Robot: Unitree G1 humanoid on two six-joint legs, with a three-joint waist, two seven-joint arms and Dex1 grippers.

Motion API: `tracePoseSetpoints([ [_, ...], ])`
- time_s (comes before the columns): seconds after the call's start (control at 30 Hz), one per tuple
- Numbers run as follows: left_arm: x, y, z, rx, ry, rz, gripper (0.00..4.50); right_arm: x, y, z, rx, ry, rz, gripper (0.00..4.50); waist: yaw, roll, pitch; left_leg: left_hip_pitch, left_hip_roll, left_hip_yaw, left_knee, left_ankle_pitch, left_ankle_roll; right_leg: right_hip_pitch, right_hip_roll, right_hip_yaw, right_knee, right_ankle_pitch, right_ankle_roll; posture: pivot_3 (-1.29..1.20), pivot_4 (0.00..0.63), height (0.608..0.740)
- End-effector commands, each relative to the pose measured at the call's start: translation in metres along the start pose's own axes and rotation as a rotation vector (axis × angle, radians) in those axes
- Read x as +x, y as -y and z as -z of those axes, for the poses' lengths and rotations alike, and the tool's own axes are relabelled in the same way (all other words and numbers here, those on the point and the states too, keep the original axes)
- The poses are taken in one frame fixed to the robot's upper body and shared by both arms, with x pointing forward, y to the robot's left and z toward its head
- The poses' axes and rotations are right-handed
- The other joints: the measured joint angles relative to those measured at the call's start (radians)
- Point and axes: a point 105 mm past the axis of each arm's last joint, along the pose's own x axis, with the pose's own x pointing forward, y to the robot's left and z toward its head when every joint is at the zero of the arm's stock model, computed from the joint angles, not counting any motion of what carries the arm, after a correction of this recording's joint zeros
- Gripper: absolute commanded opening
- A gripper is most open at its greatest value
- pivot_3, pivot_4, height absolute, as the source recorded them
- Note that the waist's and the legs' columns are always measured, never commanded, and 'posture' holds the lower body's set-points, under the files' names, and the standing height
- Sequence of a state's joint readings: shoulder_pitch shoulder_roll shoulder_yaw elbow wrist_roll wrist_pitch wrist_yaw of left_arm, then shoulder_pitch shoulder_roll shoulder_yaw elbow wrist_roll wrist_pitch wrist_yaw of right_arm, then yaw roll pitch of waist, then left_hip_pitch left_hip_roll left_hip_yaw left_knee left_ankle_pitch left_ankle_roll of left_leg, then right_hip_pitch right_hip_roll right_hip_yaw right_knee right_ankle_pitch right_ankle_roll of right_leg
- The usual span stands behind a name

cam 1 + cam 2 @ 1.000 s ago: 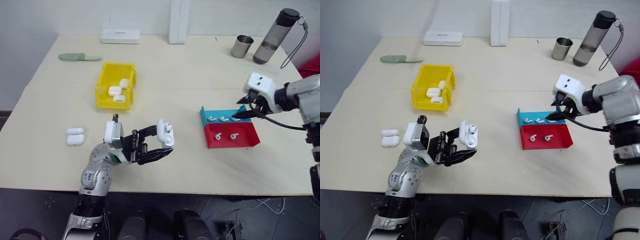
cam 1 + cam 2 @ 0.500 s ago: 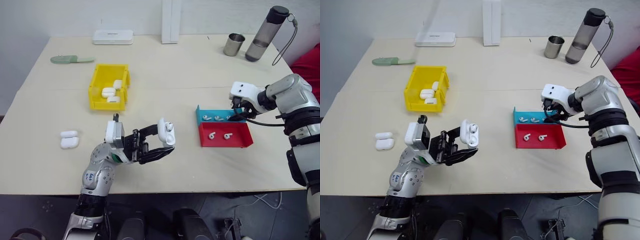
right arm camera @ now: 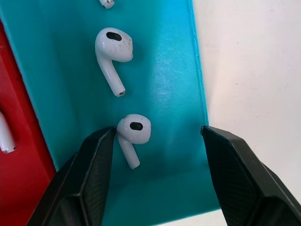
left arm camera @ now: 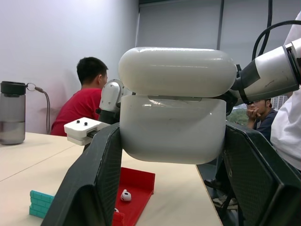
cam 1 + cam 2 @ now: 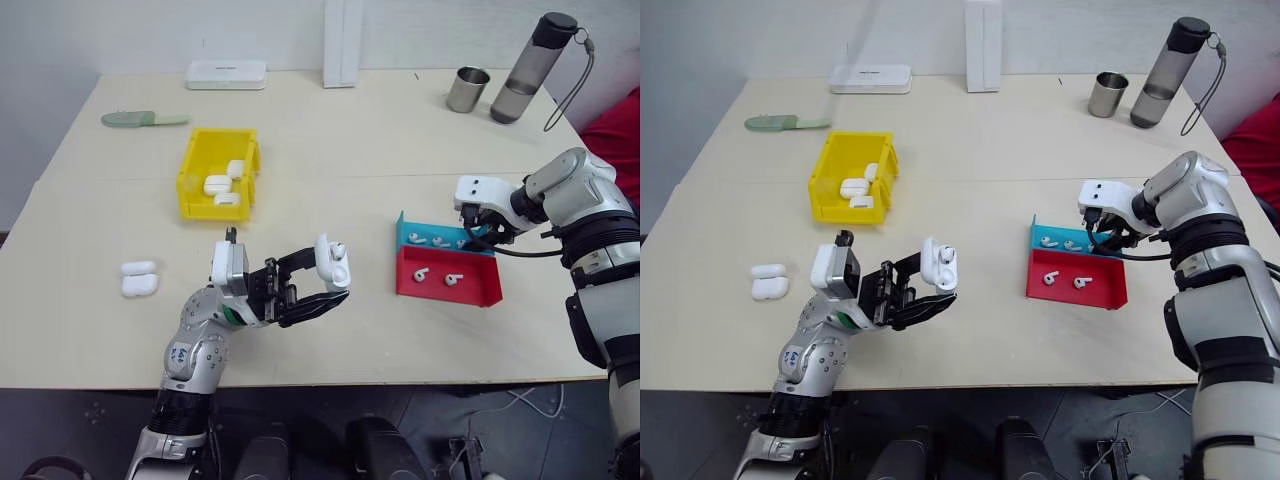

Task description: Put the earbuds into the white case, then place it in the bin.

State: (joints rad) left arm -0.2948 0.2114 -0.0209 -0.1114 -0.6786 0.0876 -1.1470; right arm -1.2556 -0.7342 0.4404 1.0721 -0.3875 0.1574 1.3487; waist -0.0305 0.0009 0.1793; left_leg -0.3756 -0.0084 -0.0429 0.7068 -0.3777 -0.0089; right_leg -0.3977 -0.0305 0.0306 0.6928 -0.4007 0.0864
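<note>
My left gripper [image 5: 329, 283] is shut on the white case [image 5: 331, 270], holding it above the table's front. The lid stands open and one earbud [image 5: 338, 250] pokes out of the top. In the left wrist view the case [image 4: 174, 120] sits between both fingers. My right gripper [image 5: 477, 234] is open and points down into the teal tray [image 5: 404, 228]. An earbud [image 3: 134, 129] lies between its fingers [image 3: 94, 174], and another earbud [image 3: 113, 47] lies further along. More earbuds [image 5: 422, 273] lie in the red tray [image 5: 480, 290]. The yellow bin [image 5: 215, 211] stands to the left at mid-table.
The bin holds several white cases [image 5: 217, 184], and two more [image 5: 138, 281] lie at the left. At the far edge are a long white box [image 5: 226, 73], a green object [image 5: 143, 118], a metal cup [image 5: 467, 89] and a bottle [image 5: 525, 70]. People [image 4: 87, 99] sit beyond the table.
The camera view has shifted. My right gripper has tipped further down and sunk into the teal tray. The left gripper and the case have stayed put.
</note>
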Motion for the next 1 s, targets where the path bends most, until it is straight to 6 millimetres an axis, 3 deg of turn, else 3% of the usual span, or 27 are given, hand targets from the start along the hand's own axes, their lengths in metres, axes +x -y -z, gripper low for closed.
tracePoseSetpoints([
  [0.03, 0.005, 0.007, -0.007, 0.039, 0.013, 0.028, 2.76, -0.007, 0.003, -0.004, -0.011, 0.0, 0.006, 2.92, 0.0, 0.0, 0.0, 0.0, 0.0, 0.0, 0.0, 0.0, 0.0, 0.0, 0.0, 0.0, 0.0, 0.0, 0.0, 0.0, 0.15, 0.74],
  [0.13, 0.005, 0.007, -0.007, 0.038, 0.011, 0.027, 2.76, -0.005, 0.0, -0.004, -0.005, 0.003, -0.013, 2.43, 0.0, 0.0, 0.0, 0.0, 0.0, 0.0, 0.0, 0.0, 0.0, 0.0, 0.0, 0.0, 0.001, 0.0, 0.0, 0.0, 0.15, 0.74],
  [0.33, 0.005, 0.006, -0.007, 0.037, 0.007, 0.027, 2.76, -0.004, -0.001, -0.005, -0.002, 0.01, -0.02, 0.46, 0.0, 0.0, 0.0, 0.0, 0.0, 0.0, 0.002, 0.0, 0.0, 0.0, 0.0, 0.0, 0.001, 0.0, 0.0, 0.0, 0.15, 0.74],
  [0.7, 0.006, 0.005, -0.008, 0.037, 0.006, 0.03, 2.76, -0.01, 0.0, -0.01, 0.012, 0.065, -0.018, 0.44, -0.001, 0.0, 0.0, 0.0, 0.0, 0.0, 0.002, 0.0, 0.0, 0.0, 0.0, 0.0, 0.002, 0.0, 0.0, 0.0, 0.15, 0.74],
  [0.77, 0.006, 0.005, -0.008, 0.038, 0.007, 0.03, 2.76, -0.021, 0.01, -0.018, 0.026, 0.135, 0.043, 0.44, 0.0, 0.0, 0.0, 0.0, 0.0, 0.0, 0.002, 0.0, 0.0, 0.0, 0.0, 0.0, 0.002, 0.0, 0.0, 0.0, 0.15, 0.74],
  [0.87, 0.006, 0.004, -0.01, 0.04, 0.009, 0.031, 2.76, -0.055, 0.021, -0.029, 0.061, 0.28, 0.108, 0.44, 0.001, 0.0, 0.0, 0.0, 0.0, 0.0, 0.002, 0.0, 0.0, 0.0, 0.0, 0.0, 0.002, 0.0, 0.0, 0.0, 0.15, 0.74],
  [1.0, 0.006, 0.002, -0.015, 0.034, 0.021, 0.04, 2.76, -0.104, 0.009, -0.049, 0.009, 0.58, 0.042, 0.44, 0.004, 0.0, 0.0, 0.0, 0.0, 0.0, 0.002, 0.0, 0.0, 0.0, 0.0, 0.0, 0.002, 0.0, 0.0, 0.0, 0.15, 0.74],
])
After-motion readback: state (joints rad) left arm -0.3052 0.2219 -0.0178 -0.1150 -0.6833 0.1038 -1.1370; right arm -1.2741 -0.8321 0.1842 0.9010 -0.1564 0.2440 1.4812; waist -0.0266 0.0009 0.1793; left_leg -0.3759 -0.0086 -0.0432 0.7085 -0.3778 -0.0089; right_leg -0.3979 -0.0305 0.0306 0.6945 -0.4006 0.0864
